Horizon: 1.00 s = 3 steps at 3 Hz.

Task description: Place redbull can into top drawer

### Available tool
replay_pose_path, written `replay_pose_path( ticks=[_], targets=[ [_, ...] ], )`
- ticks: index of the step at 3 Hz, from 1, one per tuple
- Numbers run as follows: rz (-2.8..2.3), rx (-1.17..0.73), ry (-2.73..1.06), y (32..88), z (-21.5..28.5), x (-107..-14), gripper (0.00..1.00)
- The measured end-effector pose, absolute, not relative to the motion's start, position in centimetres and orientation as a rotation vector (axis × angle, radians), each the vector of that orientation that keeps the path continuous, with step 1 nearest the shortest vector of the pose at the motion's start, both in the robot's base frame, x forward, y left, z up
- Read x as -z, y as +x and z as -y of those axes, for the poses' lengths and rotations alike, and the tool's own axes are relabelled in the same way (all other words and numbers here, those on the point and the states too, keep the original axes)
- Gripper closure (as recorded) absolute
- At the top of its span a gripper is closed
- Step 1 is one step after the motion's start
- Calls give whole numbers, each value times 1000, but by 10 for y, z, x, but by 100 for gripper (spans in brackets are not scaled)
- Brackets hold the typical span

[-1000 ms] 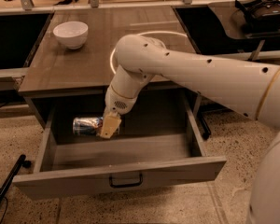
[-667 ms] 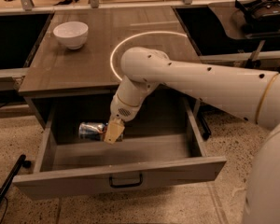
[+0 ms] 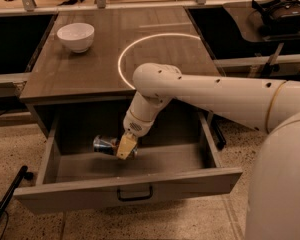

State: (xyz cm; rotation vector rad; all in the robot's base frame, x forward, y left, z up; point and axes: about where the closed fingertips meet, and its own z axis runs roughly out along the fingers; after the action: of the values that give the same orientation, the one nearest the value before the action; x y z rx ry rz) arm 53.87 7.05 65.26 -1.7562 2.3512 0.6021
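The top drawer point(image 3: 190, 181) is pulled wide open below the wooden counter, with its dark bar handle point(image 3: 135, 193) at the front centre. My gripper point(image 3: 124, 148) reaches down into the drawer on the white arm. It is opening around the redbull can point(image 3: 103, 144), which lies on its side, blue and silver, sticking out to the left of the fingers. The can is low inside the drawer, over the left half of its floor. Whether it touches the floor I cannot tell.
A white bowl point(image 3: 76, 36) stands at the back left of the counter top point(image 3: 65, 76), which carries a bright ring mark point(image 3: 121, 59). A black headset point(image 3: 284, 11) lies on the table at right. A black pole point(image 3: 7, 200) leans at lower left.
The gripper with the can has moved right and down, deeper into the drawer. The arm's elbow has dropped and swung forward over the counter's front edge.
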Motion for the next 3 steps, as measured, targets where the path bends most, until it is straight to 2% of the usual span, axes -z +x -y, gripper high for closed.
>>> replay_pose_path(
  ticks=[2,3],
  targets=[
    [-2435,-578,-1689,542,-56,-641,11],
    [-2450,-542,-1659,540,-41,-650,0]
  ],
)
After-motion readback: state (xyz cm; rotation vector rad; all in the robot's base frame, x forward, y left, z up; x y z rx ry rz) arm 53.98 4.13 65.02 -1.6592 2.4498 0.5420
